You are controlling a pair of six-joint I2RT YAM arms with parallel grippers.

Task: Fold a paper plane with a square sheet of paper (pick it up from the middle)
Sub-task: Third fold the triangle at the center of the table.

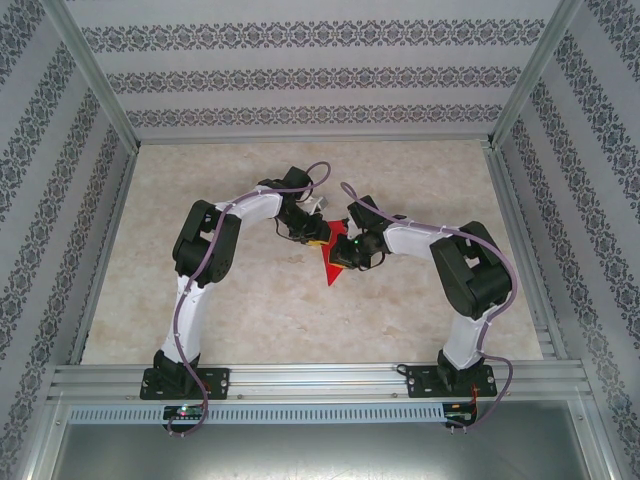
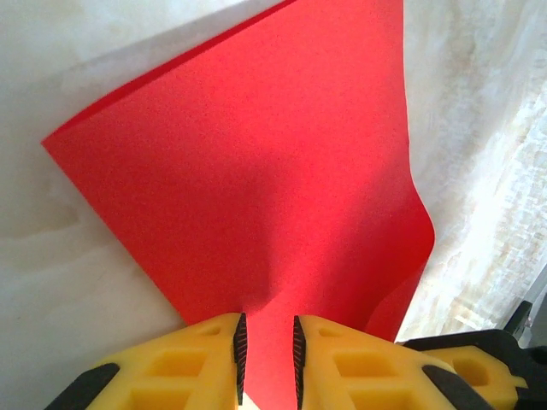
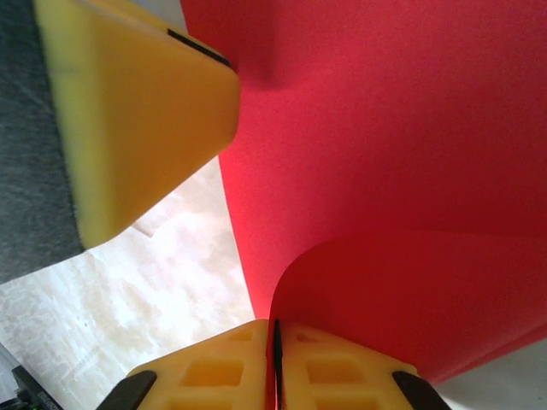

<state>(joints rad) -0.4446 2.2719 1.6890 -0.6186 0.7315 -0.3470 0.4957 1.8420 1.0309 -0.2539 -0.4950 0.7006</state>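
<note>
The square sheet of paper [image 2: 256, 196] is matt, finely grained; the table [image 1: 250, 300] smooth and marbled.

My left arm [image 1: 205, 245] rises from the lower left of the overhead frame, folds at the elbow and reaches in toward centre. My right arm [image 1: 470, 270] mirrors it from the lower right. My left gripper [image 2: 267, 320] points at the paper [image 2: 256, 171], its jaws a narrow gap apart. My right gripper [image 3: 275, 326], just beside it, is pinched tight on the paper's curled edge.
</note>
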